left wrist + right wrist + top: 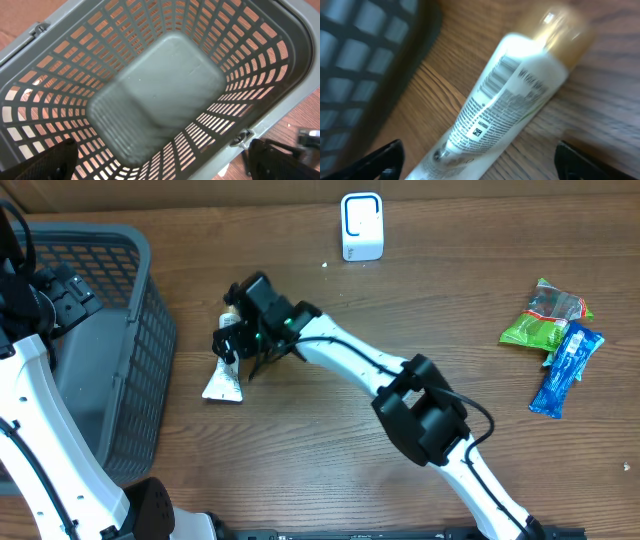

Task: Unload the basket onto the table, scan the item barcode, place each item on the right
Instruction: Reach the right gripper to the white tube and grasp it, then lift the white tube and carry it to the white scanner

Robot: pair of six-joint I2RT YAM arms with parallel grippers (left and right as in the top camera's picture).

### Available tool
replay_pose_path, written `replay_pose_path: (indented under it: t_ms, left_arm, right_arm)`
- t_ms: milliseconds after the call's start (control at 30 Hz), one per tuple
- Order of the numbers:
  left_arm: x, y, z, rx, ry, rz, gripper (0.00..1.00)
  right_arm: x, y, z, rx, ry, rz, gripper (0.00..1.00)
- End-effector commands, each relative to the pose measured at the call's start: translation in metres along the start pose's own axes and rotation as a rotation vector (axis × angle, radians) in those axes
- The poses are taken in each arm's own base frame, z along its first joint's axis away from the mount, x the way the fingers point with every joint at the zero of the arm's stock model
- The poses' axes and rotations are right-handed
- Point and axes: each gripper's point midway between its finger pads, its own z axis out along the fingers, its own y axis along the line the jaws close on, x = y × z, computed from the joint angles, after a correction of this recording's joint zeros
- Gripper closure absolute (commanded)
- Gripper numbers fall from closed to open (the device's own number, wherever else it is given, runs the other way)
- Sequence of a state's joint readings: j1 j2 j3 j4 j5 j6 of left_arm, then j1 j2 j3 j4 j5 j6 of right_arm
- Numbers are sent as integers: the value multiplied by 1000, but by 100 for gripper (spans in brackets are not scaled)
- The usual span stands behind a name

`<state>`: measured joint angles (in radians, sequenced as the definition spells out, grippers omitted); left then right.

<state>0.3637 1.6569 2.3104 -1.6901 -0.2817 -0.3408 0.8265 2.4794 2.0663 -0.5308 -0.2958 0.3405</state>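
The item is a white tube (222,379) with a gold cap, lying on the wooden table beside the basket. In the right wrist view the tube (510,100) runs diagonally, printed side up, and a barcode (492,80) shows on it, blurred. My right gripper (234,340) hovers over the tube, open, its fingers (382,160) standing on either side without touching it. The white scanner (361,226) stands at the back of the table. My left gripper (160,162) is open over the basket, with nothing between its fingers (50,162).
A grey mesh basket (140,360) fills the left side, and its inside (160,85) holds nothing. A green snack bag (545,320) and a blue packet (566,368) lie at the far right.
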Motion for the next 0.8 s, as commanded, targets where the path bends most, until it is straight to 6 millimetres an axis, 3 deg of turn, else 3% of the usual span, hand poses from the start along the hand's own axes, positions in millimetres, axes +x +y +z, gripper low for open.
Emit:
replay_pose_path:
  t_ms: [0, 67, 200, 333, 467, 567, 767]
  left_arm:
    - [-1, 2, 1, -15, -2, 3, 1]
    - [-1, 2, 1, -15, -2, 3, 0]
    - [-1, 2, 1, -15, -2, 3, 0]
    - [-1, 2, 1, -15, -2, 3, 0]
    - [-1, 2, 1, -15, -2, 3, 1]
    - [-1, 3, 1, -15, -2, 3, 0]
    - [-1, 2, 1, -15, -2, 3, 0]
  right_arm:
    - [8, -1, 17, 73, -16, -22, 10]
    - [13, -2, 21, 105, -13, -29, 18]
    - [20, -20, 20, 230, -11, -9, 44]
    - [13, -31, 6, 252, -3, 0, 57]
    - [0, -51, -29, 295, 18, 46, 72]
    - [-2, -71, -56, 334, 56, 75, 77]
    - [22, -128, -103, 438, 197, 194, 78]
